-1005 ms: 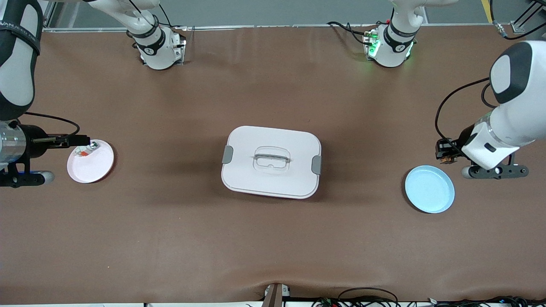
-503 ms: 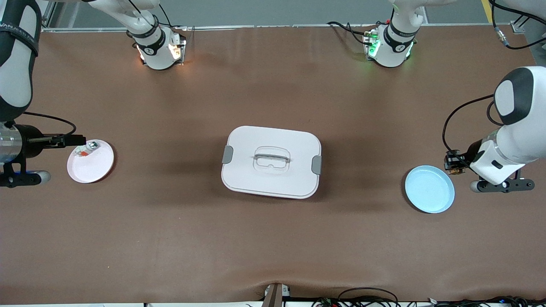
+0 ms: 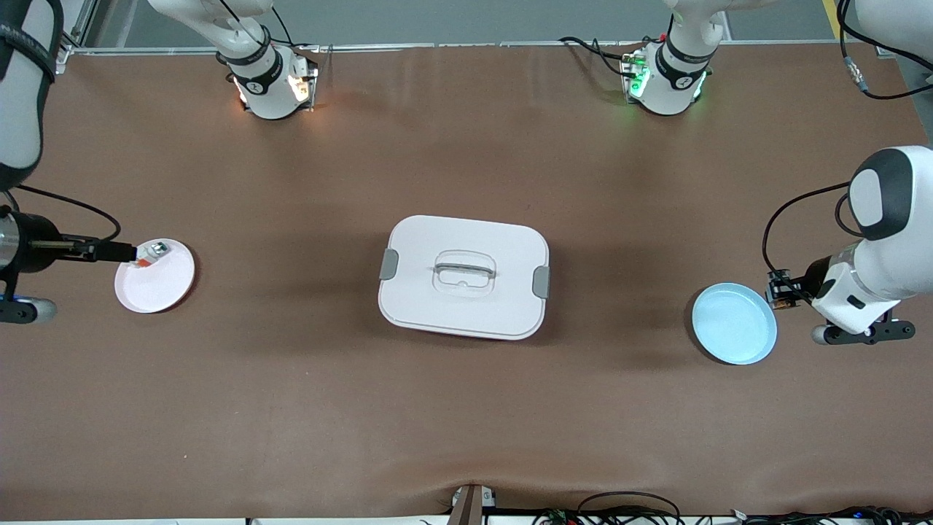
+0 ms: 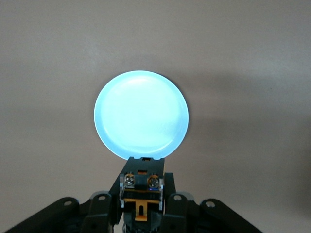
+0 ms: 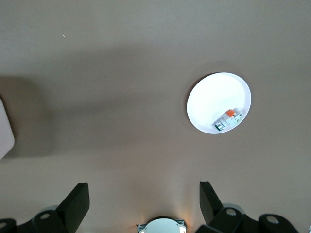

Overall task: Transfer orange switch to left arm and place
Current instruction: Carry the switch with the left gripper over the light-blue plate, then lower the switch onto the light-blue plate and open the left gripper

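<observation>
The orange switch (image 3: 779,291) sits at mid-height in the right part of the front view, at the left arm's end of the table, pinched between the fingers of the left gripper (image 3: 777,291), which are drawn in narrow on it. In the left wrist view the switch (image 4: 141,187) shows low in the middle of the frame as a black block with two silver screws and an orange mark, and the left gripper (image 4: 141,196) holds it up in the air just at the rim of the blue plate (image 4: 141,114). In the front view that blue plate (image 3: 733,324) lies on the brown table (image 3: 466,146), just beside the gripper. The white box (image 3: 503,248) stands shut in the centre of the frame, well apart from both arms. At the right arm's end, the right gripper (image 3: 124,252) hangs over the rim of a white plate (image 3: 157,288), its fingers (image 5: 77,204) spread wide and holding nothing. On that plate lies a small whitish part (image 3: 151,253) with red and green bits.
</observation>
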Controlling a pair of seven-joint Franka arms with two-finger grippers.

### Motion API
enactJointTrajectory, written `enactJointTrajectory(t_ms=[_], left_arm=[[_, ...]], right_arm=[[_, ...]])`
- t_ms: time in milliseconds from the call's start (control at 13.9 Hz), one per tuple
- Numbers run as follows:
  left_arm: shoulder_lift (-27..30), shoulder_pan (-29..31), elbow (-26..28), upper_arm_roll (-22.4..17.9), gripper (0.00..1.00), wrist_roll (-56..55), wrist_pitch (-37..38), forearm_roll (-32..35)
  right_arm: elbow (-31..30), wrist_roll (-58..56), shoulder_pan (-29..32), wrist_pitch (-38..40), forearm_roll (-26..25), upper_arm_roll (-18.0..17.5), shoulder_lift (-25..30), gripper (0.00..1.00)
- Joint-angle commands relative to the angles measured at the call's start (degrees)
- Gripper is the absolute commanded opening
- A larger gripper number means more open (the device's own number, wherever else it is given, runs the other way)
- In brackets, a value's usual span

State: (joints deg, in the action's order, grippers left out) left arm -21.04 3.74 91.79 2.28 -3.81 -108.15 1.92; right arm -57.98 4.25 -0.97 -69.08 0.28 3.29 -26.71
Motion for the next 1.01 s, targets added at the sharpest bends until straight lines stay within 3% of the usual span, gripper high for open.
enactJointTrajectory(t_ms=[0,144,574,934], left_arm=[[1.1,0.1,3.0,0.4,0.0,-3.3,-4.1,1.0],[1.1,0.1,3.9,0.4,0.0,-14.2,-7.0,1.0],[0.7,0.5,5.0,0.4,0.0,-43.3,-10.3,1.0],[0.6,0.2,7.6,0.4,0.0,-54.1,-15.7,1.0]], right_arm=[[-0.8,0.9,1.0,-0.2,0.8,-1.3,2.4,1.0],[-1.3,1.3,1.1,0.1,2.4,-0.7,3.8,1.0],[-1.3,0.9,1.7,-0.2,0.6,-0.6,6.2,1.0],[-1.3,0.8,3.6,-0.2,1.5,-0.7,7.8,1.0]])
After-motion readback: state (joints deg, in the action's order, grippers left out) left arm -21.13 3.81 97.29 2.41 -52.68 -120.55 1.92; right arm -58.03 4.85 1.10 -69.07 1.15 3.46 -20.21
